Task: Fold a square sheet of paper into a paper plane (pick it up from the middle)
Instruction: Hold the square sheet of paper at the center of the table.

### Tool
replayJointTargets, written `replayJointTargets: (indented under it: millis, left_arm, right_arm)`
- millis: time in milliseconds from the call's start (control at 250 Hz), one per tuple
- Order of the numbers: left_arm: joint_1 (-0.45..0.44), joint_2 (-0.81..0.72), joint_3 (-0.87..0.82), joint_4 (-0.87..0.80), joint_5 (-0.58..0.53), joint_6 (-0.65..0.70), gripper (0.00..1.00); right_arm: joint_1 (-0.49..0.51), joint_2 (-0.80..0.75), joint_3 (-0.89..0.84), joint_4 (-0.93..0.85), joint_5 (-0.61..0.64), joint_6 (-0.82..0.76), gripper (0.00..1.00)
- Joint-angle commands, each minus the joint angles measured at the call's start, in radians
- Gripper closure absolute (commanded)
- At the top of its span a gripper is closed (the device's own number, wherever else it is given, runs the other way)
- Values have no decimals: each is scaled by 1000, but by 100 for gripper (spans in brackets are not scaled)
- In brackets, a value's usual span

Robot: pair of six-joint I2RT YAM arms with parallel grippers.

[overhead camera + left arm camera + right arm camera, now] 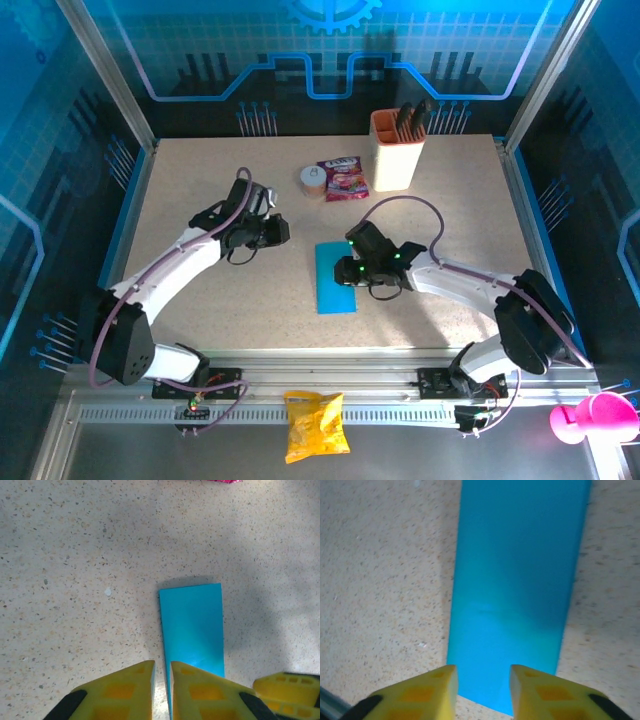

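The square sheet of paper [335, 280] lies flat on the speckled table as a narrow cyan-blue rectangle, folded in half, not a dart. My right gripper [347, 271] hovers over its right long edge and is open, fingertips [483, 669] apart above the paper [515, 580] with nothing between them. My left gripper [287, 231] sits up and left of the sheet. In the left wrist view, it [162, 664] shows a narrow slit between its fingers, holding nothing, and the paper's [192, 630] left edge runs under that slit. A right finger [287, 687] shows at lower right.
At the back stand an orange-and-cream holder [398, 150] with dark handles, a red-purple snack packet [343, 178] and a small round tub [313, 180]. A yellow crisp bag [315, 425] lies below the table's front rail. A pink object [595, 418] sits at the lower right.
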Motion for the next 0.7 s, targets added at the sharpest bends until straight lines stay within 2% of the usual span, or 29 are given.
replayJointTargets:
  millis: [0,196,483,619,695]
  left_arm:
    - [-6,-50,60,-66,-25,49,83]
    - [-8,-73,100,-49,18,40,80]
    - [-10,-100,65,2,54,-39,75]
    - [-15,-104,58,-22,95,-107,70]
    - [-22,-102,49,-29,99,-76,65]
  right_arm:
    - [-35,-39,15,-82,49,-2,59]
    - [-48,-124,-42,-69,117,44,52]
    - [-55,-172,-42,-90,59,2,51]
    - [-53,-224,-83,-44,58,13,46]
    - [-48,-238,-131,27,32,35,50]
